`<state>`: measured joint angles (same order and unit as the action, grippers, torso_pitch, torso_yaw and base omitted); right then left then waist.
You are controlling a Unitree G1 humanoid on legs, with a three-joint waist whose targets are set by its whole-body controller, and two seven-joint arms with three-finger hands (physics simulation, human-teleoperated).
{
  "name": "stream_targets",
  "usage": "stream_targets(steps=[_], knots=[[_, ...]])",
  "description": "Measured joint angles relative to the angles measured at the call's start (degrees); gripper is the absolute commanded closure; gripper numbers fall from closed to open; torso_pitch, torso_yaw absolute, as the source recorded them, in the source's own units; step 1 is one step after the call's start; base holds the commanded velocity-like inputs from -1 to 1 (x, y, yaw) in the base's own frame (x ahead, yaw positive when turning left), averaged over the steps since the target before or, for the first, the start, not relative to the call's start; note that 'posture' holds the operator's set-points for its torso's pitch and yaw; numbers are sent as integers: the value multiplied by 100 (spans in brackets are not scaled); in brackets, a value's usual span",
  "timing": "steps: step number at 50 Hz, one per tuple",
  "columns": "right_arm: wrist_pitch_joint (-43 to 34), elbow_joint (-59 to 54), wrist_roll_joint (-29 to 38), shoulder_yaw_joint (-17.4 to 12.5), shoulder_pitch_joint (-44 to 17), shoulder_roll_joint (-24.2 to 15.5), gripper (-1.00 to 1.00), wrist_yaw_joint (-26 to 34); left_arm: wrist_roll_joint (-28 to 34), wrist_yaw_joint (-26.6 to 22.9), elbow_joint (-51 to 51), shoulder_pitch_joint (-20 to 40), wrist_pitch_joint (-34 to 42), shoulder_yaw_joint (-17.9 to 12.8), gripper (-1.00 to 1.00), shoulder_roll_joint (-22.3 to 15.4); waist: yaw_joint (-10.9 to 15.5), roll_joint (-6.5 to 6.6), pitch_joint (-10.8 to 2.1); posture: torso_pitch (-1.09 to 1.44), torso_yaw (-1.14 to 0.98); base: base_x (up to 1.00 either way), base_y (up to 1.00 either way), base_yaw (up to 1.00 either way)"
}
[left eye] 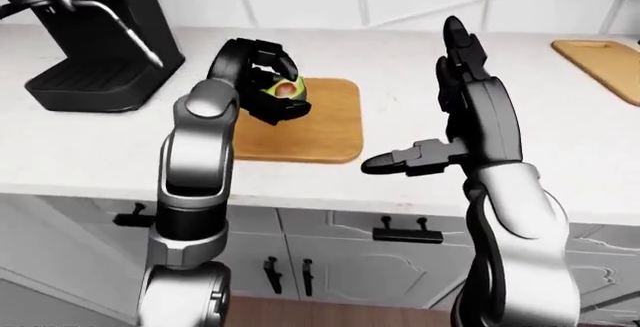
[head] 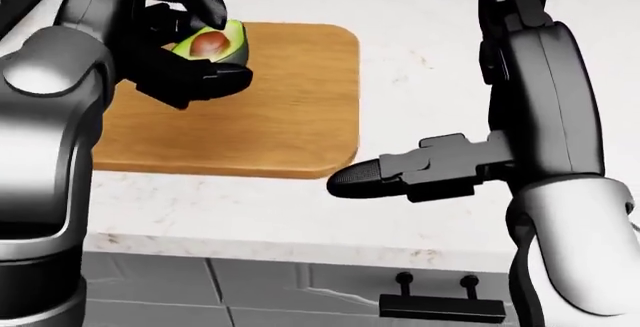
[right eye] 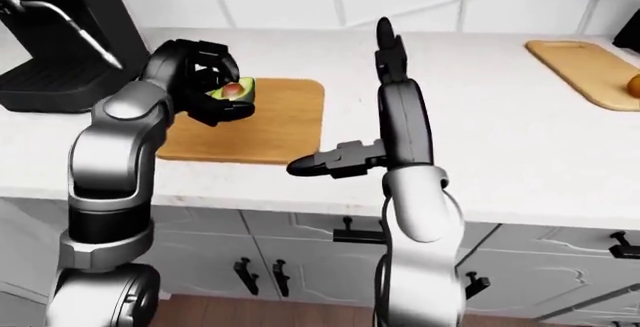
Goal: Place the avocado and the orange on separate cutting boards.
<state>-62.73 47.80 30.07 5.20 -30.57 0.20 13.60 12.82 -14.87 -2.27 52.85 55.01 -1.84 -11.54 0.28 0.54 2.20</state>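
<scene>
My left hand (head: 195, 49) is shut on a halved avocado (head: 212, 43), green with a brown pit. It holds the avocado over the top left part of a wooden cutting board (head: 290, 117) on the white counter; I cannot tell whether it touches the board. My right hand (left eye: 450, 102) is open and empty, fingers pointing up and thumb out to the left, raised to the right of that board. A second cutting board (right eye: 580, 68) lies at the far right. The orange (right eye: 634, 85) shows at the right edge of the right-eye view, on that board.
A black coffee machine (left eye: 90, 34) stands on the counter at the left, close to my left arm. A white tiled wall runs along the top. Grey cabinet doors with black handles (left eye: 408, 231) are below the counter edge.
</scene>
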Motion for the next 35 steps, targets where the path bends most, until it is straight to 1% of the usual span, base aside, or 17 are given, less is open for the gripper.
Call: stream_targets(steps=[4,7,10,15,17,20,22,29,30,35], knots=[[25,6,-46,36,50,28,-100,-66,132,19,343,-45,-226,-25,61,65,7,-5,1,0,0,0,0,0],[76,-9,-101,31,93,33,-100,-102,196,33,488,-113,-409,-25,37,81,9,-10,-10,0,0,0,0,0],[117,-33,-144,15,138,35,-100,-148,273,23,588,-156,-565,-5,21,98,15,-15,-22,0,0,0,0,0],[181,-74,-213,13,191,31,-100,-210,376,17,770,-191,-773,-23,11,108,14,-15,-44,0,0,0,0,0],[196,-87,-239,7,190,23,-100,-224,423,21,827,-209,-832,-20,0,107,14,-15,-52,0,0,0,0,0],[171,-53,-250,12,186,7,-100,-237,498,-2,841,-266,-901,3,-13,120,16,-17,-59,0,0,0,0,0],[140,-17,-254,7,174,-7,-100,-231,540,-32,831,-294,-919,16,-17,135,18,-21,-61,0,0,0,0,0],[158,-57,-304,-31,188,-32,-100,-258,662,-96,845,-352,-1060,18,-53,158,14,-31,-81,0,0,0,0,0],[159,-63,-310,-31,189,-36,-100,-261,682,-110,821,-358,-1068,20,-62,160,14,-31,-83,0,0,0,0,0],[200,-66,-345,-24,239,-36,-100,-284,761,-149,831,-387,-1176,18,-64,185,15,-28,-101,0,0,0,0,0]])
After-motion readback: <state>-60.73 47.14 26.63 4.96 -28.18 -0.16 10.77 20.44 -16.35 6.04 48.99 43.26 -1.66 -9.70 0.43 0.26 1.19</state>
